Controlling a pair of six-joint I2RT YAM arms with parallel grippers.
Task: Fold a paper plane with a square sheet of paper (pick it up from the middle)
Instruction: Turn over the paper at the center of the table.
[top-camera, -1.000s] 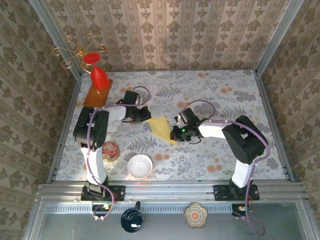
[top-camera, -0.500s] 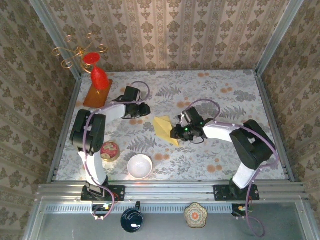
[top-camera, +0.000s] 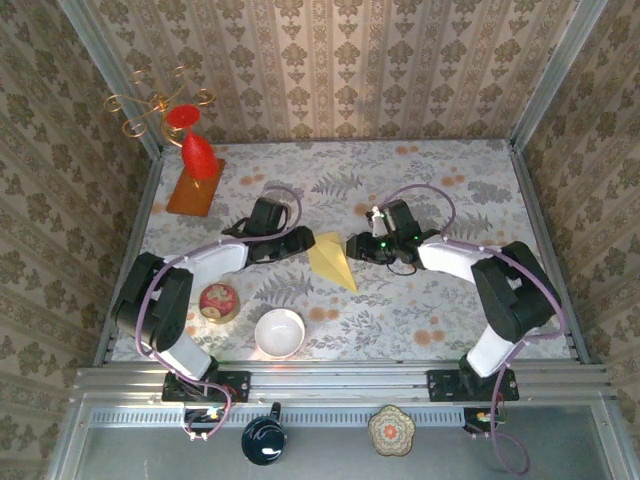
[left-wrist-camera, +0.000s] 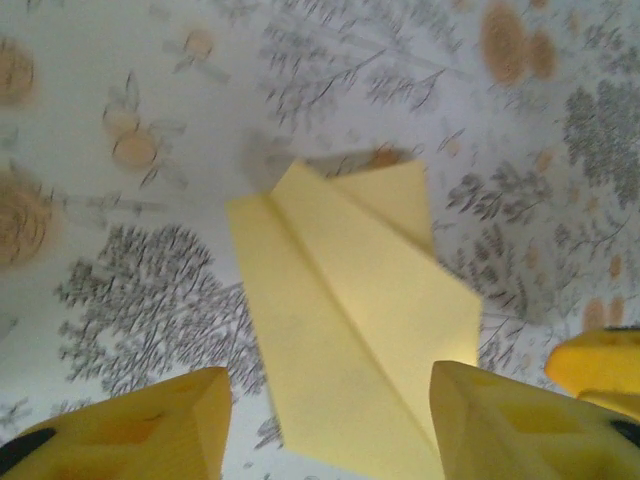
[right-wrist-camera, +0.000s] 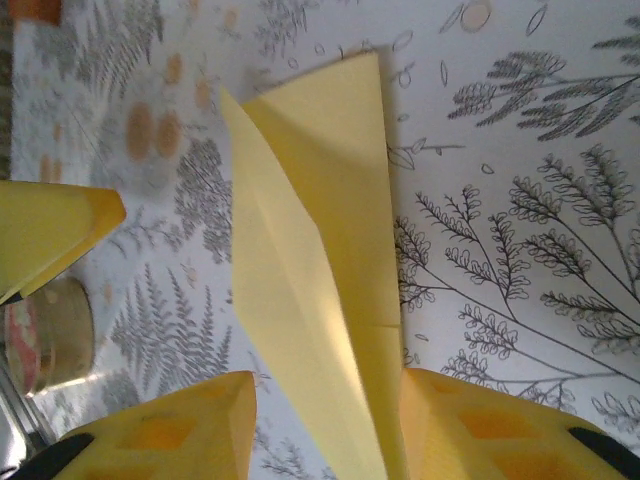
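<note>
The square sheet of paper is folded into a pale yellow paper plane (top-camera: 331, 259), a kite shape with a centre crease, lying flat on the floral table. My left gripper (top-camera: 302, 241) stands just left of it, open; in the left wrist view the paper plane (left-wrist-camera: 350, 310) lies below and between the yellow fingers (left-wrist-camera: 150, 430), untouched. My right gripper (top-camera: 353, 247) stands just right of it, also open; in the right wrist view the paper plane (right-wrist-camera: 310, 240) runs down between its fingers (right-wrist-camera: 480, 430). Neither gripper grips the paper.
A white bowl (top-camera: 279, 332) and a small round tin with a red patterned lid (top-camera: 218, 301) sit near the front left. At the back left an orange-brown board (top-camera: 192, 197) carries a red vase (top-camera: 198, 155), with a gold candle holder (top-camera: 160, 104) above it. Patterned walls enclose the table.
Both grippers have opened and let go of the paper. The left gripper swung in toward the plane, the right one moved slightly back, and the plane now lies flat between them.
</note>
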